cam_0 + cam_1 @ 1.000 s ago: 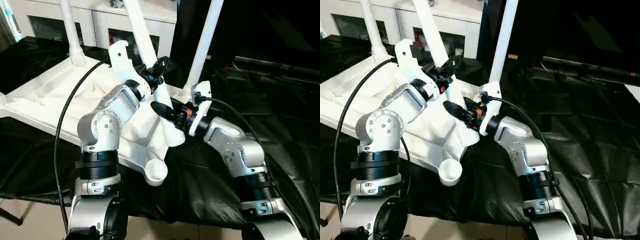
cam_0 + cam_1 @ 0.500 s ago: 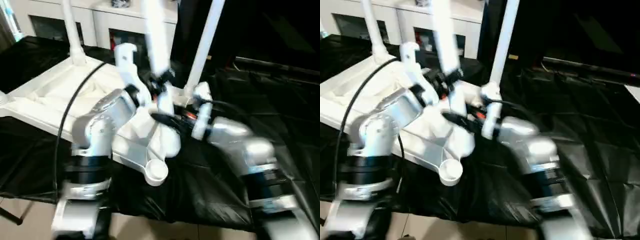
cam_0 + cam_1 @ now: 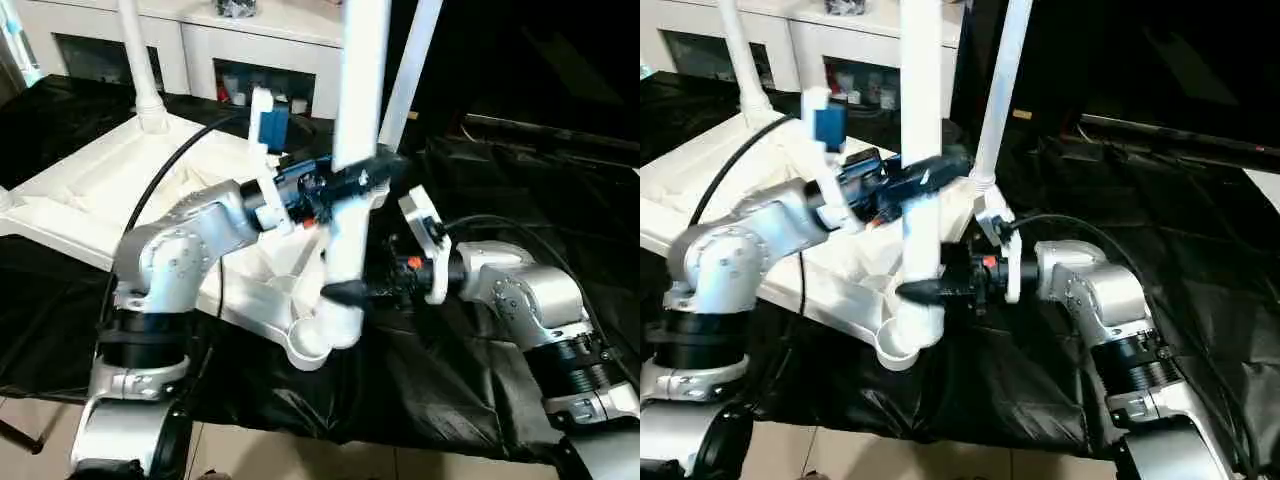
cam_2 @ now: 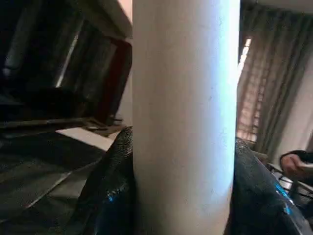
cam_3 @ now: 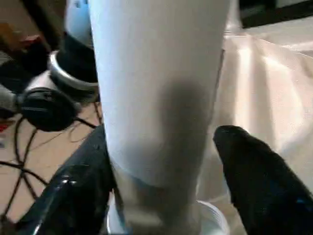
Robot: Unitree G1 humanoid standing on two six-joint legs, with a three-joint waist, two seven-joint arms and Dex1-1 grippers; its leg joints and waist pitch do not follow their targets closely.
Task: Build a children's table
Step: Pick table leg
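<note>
A white leg (image 3: 350, 200) is held upright with its foot just above the near corner socket (image 3: 315, 345) of the upturned tabletop (image 3: 90, 195) on the black table (image 3: 500, 400); it is not yet seated. The right tool (image 3: 335, 292) brackets its base, fingers spread with a gap on one side, while the left tool (image 3: 375, 175) pinches it higher up. Beyond, two legs (image 3: 140, 70) already stand in their sockets.

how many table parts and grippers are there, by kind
white legs: 3, one far left, one at the back, one held over the near corner
tabletop: 1
grippers: 2, left, right
total: 6
</note>
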